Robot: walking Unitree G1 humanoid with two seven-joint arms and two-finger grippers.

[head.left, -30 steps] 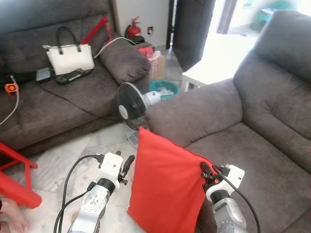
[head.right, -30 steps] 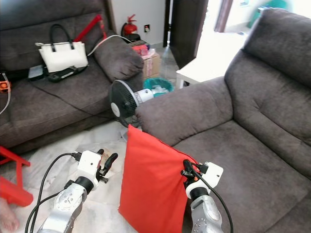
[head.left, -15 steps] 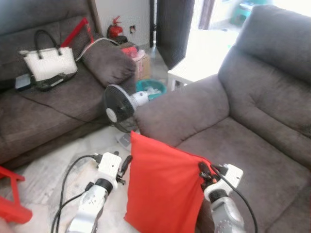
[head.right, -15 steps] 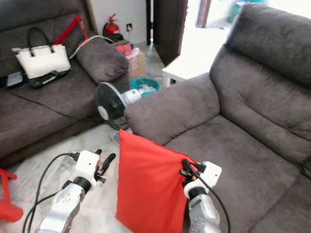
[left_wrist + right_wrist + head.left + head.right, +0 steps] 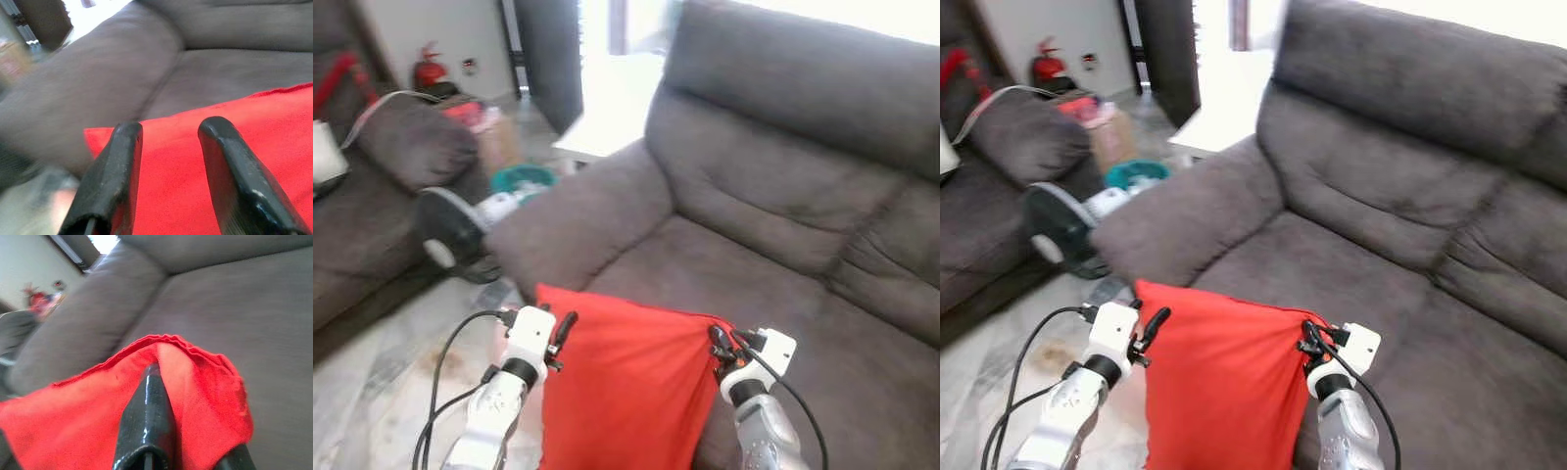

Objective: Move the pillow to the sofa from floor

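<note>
Across most of the frame sits the grey sofa (image 5: 773, 196), seat cushion & armrest close ahead of the robot, so the drop spot looks near. Second grey sofa (image 5: 382, 166) off to the robot's left, w/ a black fan (image 5: 450, 230) on the floor between them.

Red pillow (image 5: 622, 392) hangs in front of the robot, held up off the tile floor (image 5: 372, 362), its lower part dropping out of frame. Its top edge runs roughly level from arm to arm; long axis looks vertical, broad face toward the camera. Prob held by the top right corner so it clears the seat front when carried over.

Right gripper (image 5: 717, 343) is clamped on the pillow's upper right corner; fabric bunches around one finger in the right wrist view. Left gripper (image 5: 560, 331) sits at the upper left corner, fingers (image 5: 115, 181) spread apart w/ red cloth just beyond them; not pinching, more steadying that edge, I'd guess.
</note>
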